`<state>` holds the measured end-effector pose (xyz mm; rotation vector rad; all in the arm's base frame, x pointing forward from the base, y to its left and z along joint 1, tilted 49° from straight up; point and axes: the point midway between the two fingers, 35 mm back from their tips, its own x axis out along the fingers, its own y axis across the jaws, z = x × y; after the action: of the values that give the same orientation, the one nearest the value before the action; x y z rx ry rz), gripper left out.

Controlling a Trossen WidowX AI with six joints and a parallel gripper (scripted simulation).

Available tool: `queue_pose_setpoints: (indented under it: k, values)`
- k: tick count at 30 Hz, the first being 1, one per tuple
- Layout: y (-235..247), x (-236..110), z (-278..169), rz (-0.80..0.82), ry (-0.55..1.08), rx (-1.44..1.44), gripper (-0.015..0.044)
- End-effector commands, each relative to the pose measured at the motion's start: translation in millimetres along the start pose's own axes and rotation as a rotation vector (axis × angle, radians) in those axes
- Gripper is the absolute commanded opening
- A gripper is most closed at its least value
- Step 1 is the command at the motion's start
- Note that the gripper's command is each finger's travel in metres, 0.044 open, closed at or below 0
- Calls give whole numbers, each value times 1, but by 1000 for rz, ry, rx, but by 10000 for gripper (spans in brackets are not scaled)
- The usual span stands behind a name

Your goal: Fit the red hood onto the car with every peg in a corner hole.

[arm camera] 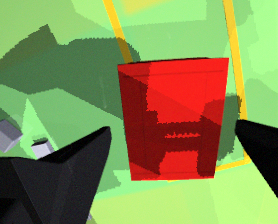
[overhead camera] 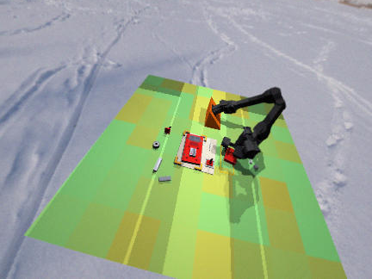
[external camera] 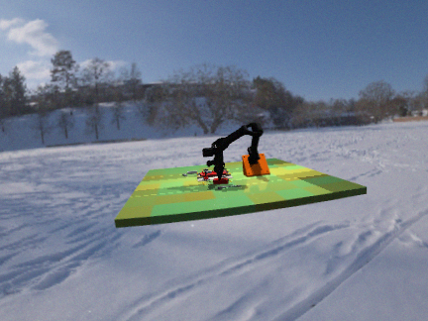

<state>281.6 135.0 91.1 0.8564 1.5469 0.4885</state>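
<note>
The red hood (overhead camera: 230,157) (external camera: 221,180) (arm camera: 172,100) lies flat on the table partly inside a yellow outlined rectangle (arm camera: 233,55), to the right of the jig. My gripper (overhead camera: 228,150) (external camera: 218,175) (arm camera: 172,129) is open and empty. It hangs just above the hood, with one black finger on each side of it and neither touching it. The red car chassis (overhead camera: 193,146) (external camera: 208,174) with its grey engine sits in the white jig (overhead camera: 210,152) left of the hood. The pegs are too small to make out.
The orange arm base (overhead camera: 213,115) (external camera: 256,166) stands behind the jig. Left of the jig lie a small red part (overhead camera: 167,130), a dark wheel (overhead camera: 156,144), a grey rod (overhead camera: 158,164) and a grey block (overhead camera: 164,179). A small grey block and a thin grey rod lie by the hood.
</note>
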Motion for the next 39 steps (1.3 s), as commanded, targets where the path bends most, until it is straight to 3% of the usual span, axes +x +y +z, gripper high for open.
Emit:
queue_pose_setpoints:
  k: [1,36,39]
  values:
    - [-1,3,-2,3,7,8,440]
    - [-1,20,-2,4,8,8,440]
    - [1,17,0,6,1,0,361]
